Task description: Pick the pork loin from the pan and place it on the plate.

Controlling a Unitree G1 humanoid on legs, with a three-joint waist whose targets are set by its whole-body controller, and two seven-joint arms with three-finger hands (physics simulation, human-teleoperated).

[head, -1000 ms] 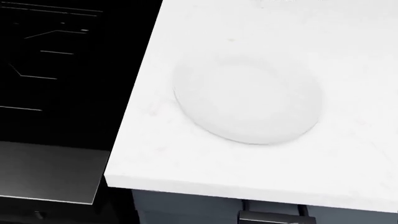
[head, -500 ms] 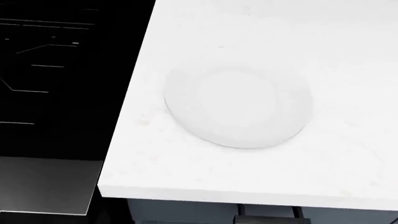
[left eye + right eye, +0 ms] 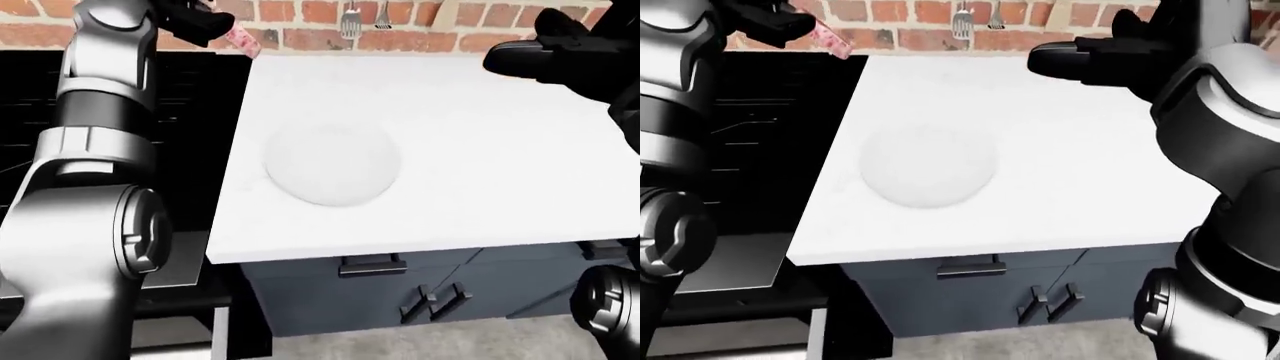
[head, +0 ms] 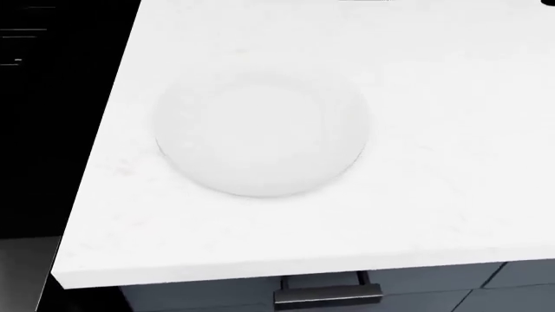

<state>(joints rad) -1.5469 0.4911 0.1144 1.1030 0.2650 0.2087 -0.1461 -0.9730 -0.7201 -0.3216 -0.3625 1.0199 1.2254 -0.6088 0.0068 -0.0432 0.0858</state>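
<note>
Left hand [image 3: 205, 22], upper left of the left-eye view: dark fingers closed round the pork loin [image 3: 243, 39], a pinkish strip hanging out below them. Loin held in the air, above the boundary between the black stove [image 3: 200, 150] and the worktop [image 3: 480, 165], just under the brick wall [image 3: 300, 19]. Not touching either surface.

Right hand [image 3: 1090, 56], upper middle of the right-eye view: fingers spread, nothing in them, hovering over the far part of the worktop, well apart from the loin.

Plate [image 4: 260, 133]: white on white, centre-left in the head view, near the worktop's left edge. Nothing on it. It sits below and right of the loin in the eye views.

Pan: not visible in any view. Utensils [image 3: 350, 22] hang on the wall at top centre.

Progress, judged: pick done, loin is out of the pan and gripped. Left: carry right and down to the plate, lower, release.
</note>
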